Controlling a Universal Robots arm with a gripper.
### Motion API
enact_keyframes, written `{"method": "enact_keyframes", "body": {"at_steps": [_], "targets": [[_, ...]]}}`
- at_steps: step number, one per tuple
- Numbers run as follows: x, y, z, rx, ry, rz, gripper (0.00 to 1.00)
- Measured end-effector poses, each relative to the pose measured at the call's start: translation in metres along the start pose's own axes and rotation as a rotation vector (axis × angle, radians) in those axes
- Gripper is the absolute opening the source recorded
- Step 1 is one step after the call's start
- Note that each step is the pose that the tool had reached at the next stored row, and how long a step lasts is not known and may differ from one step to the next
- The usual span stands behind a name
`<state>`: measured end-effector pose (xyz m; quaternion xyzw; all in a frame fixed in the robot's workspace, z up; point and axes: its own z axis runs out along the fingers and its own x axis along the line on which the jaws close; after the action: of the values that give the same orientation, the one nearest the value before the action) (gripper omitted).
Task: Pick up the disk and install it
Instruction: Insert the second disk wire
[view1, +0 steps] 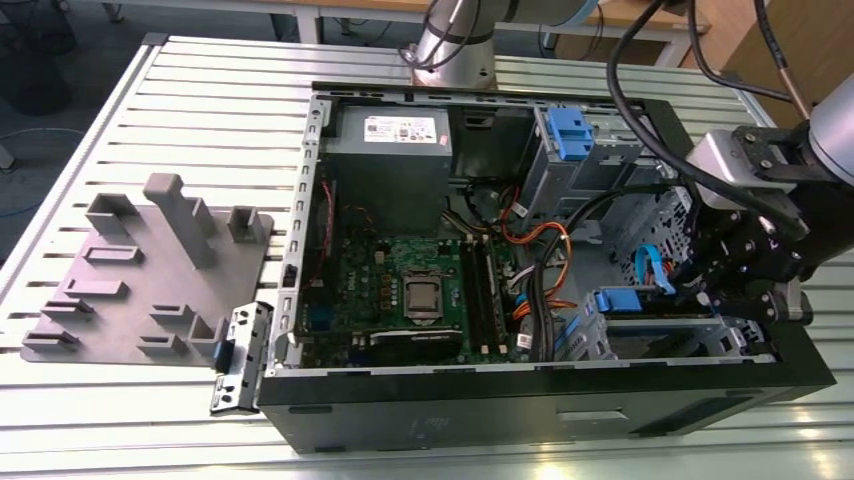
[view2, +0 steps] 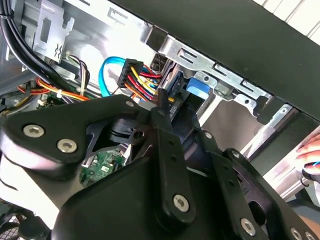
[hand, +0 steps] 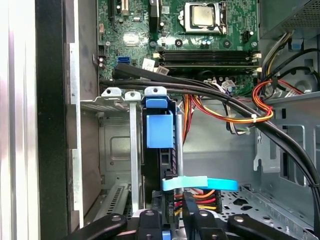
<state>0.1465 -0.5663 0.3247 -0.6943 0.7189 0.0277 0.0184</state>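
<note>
The disk (hand: 161, 165) stands on edge in the metal drive cage (hand: 116, 150) at the front corner of the open computer case (view1: 534, 400). Its blue plastic rail (hand: 159, 129) shows at the inner end, and again in the exterior view as the rail (view1: 621, 300). My gripper (hand: 171, 216) straddles the disk's outer end, with a finger against each side. In the exterior view the gripper (view1: 710, 298) hangs over the cage at the case's right side. A black power plug with red and yellow wires (hand: 192, 196) and a flat blue data cable (hand: 200, 184) lie just beside the fingertips.
Thick black cable bundles (hand: 215, 95) and orange wires cross above the cage toward the motherboard (view1: 414, 290). A grey power-supply box (view1: 390, 140) and an upright blue latch (view1: 567, 135) sit at the case's back. A grey fixture plate (view1: 147, 270) lies left. A hand (view2: 312, 150) shows outside the case.
</note>
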Motion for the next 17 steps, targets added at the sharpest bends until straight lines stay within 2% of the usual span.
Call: {"method": "enact_keyframes", "body": {"at_steps": [3,12,13,17], "targets": [[-0.0002,0.0001,-0.0036,0.0,-0.0005,0.0,0.3],[-0.0028,0.0006,-0.0421,0.0,-0.0012,0.0,0.3],[-0.0029,0.0006,-0.0446,0.0,-0.0013,0.0,0.3],[-0.0029,0.0029,-0.045,0.0,-0.0042,0.0,0.3]]}}
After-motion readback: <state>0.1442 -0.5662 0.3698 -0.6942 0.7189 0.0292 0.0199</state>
